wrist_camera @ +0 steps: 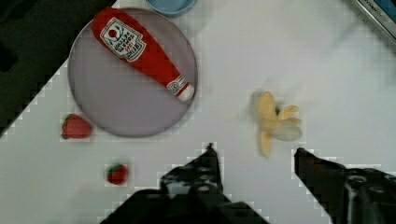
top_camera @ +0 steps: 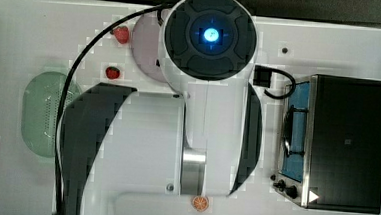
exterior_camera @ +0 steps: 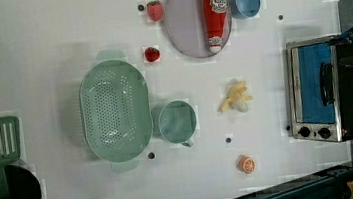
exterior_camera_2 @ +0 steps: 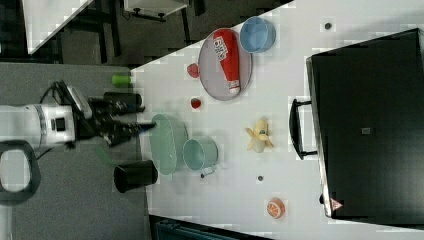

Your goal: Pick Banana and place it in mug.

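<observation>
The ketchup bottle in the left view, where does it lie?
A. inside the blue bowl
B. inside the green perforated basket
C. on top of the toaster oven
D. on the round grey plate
D: in the left view the red ketchup bottle lies lengthwise across the round grey plate, beside the blue bowl. The green perforated basket holds nothing, and nothing rests on the toaster oven.
</observation>
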{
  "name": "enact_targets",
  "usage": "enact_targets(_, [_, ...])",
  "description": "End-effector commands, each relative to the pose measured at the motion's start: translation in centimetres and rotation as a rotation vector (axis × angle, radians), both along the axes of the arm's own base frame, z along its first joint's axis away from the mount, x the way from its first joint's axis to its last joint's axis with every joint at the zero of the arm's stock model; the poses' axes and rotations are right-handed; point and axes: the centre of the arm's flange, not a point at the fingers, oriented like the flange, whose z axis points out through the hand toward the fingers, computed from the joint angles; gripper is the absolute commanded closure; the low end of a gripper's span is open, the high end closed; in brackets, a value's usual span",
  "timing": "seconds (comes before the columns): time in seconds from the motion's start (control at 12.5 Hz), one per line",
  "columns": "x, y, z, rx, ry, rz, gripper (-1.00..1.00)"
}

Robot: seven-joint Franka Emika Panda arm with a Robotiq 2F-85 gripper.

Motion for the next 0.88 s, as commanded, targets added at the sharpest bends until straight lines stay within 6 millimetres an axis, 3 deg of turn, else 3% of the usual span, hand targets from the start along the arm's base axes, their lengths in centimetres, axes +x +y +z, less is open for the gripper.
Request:
enact_targets(0.08, [-11.0, -3.6, 6.3, -0.011, 0.009, -0.084, -0.59])
enact_targets(0.24, [-10.9, -3.6, 6.2, -0.011, 0.012, -0.084, -0.99])
enact_targets(0.48, [-10.3, -3.5, 3.0, -0.012, 0.043, -0.081, -1.00])
enact_targets(0.64, [-9.4, -3.4, -0.8, -0.012, 0.044, -0.048, -1.00])
enact_targets(0.88, [-8.1, -3.4, -8.2, -0.010, 0.028, 0.131, -1.00])
